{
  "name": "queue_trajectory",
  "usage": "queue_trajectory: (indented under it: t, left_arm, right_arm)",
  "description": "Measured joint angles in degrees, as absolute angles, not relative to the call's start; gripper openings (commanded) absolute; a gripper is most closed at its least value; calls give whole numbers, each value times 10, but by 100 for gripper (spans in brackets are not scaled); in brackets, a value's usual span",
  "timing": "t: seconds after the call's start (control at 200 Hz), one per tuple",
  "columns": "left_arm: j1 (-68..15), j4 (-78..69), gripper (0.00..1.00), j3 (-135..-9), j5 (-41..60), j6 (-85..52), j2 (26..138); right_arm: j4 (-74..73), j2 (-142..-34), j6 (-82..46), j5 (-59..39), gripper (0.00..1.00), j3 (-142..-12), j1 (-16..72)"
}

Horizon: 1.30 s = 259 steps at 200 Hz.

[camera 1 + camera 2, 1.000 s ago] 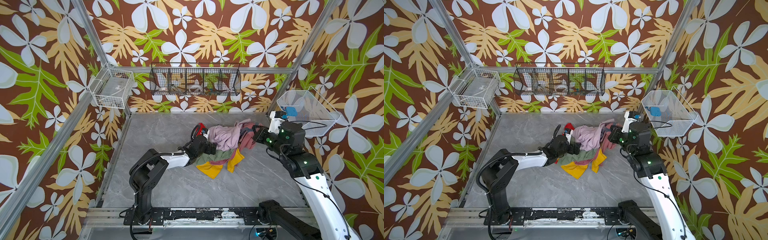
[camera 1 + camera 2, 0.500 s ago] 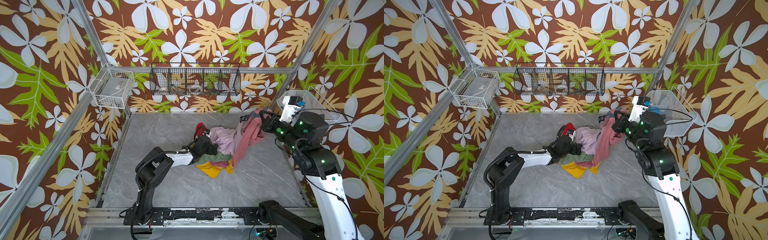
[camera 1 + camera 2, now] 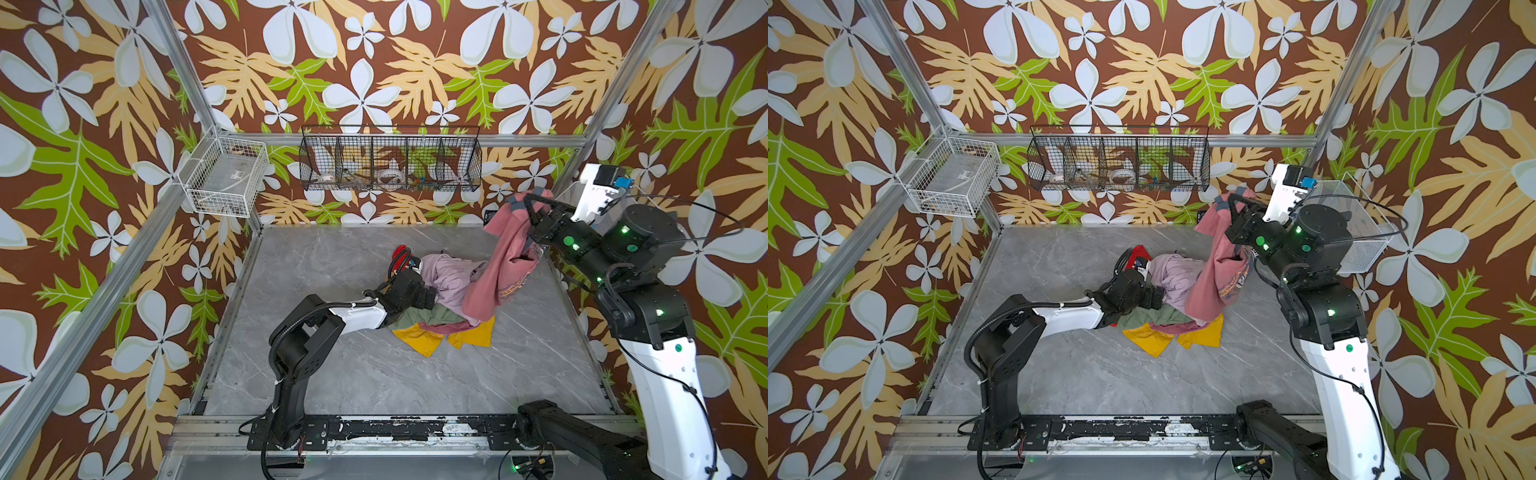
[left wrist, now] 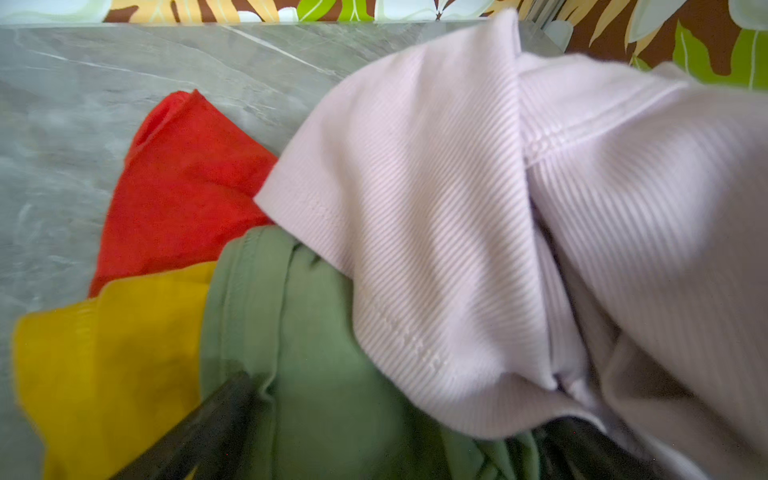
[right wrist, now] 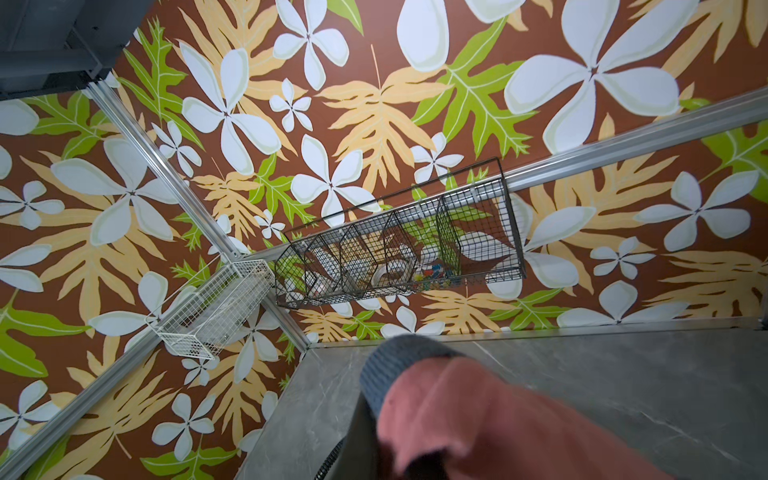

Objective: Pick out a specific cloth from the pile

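The right gripper is clamped tight on the dark neckline trim of the cloth, holding that end high above the table's far right corner, close to the back wall. From there the dusty salmon-pink garment hangs down and slants toward the middle of the table. Its lower end is draped over the right side of the pile and reaches the mustard yellow cloth at the bottom. A yellow and blue printed graphic shows on a fold partway down in a top view. The left gripper lies low against the pile's left side with its jaws spread wide and closed on nothing. In the left wrist view its dark fingers rest on the sage green cloth, with the lilac-pink garment bunched over them. The red cloth lies flat on the grey marbled surface at the pile's far edge.
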<state>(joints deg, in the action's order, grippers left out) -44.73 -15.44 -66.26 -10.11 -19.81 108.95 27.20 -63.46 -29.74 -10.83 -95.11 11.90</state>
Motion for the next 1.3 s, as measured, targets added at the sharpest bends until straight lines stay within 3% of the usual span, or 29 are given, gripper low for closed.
queue_trajectory:
  t: [0.115,0.355,0.631,1.071,1.171,1.296]
  left_arm:
    - [-447,-160,100,-624,-112,-207,1018]
    - [-447,-152,100,-533,-132,-211,868]
    - [-447,-164,100,-410,-113,-206,679]
    - [-447,-201,99,-511,-4,-121,759]
    - [-447,-213,89,-547,23,-104,796]
    - [-447,-221,51,-589,68,-93,841]
  right_arm:
    - [268,-648,-313,-115,0,-938,145]
    - [222,-728,-295,-88,0,-993,309]
    - [175,-781,-285,-77,0,-975,348]
    - [123,-739,-316,-79,0,-880,347]
    - [119,-722,-319,-74,0,-863,347]
    - [116,-712,-325,-70,0,-850,347]
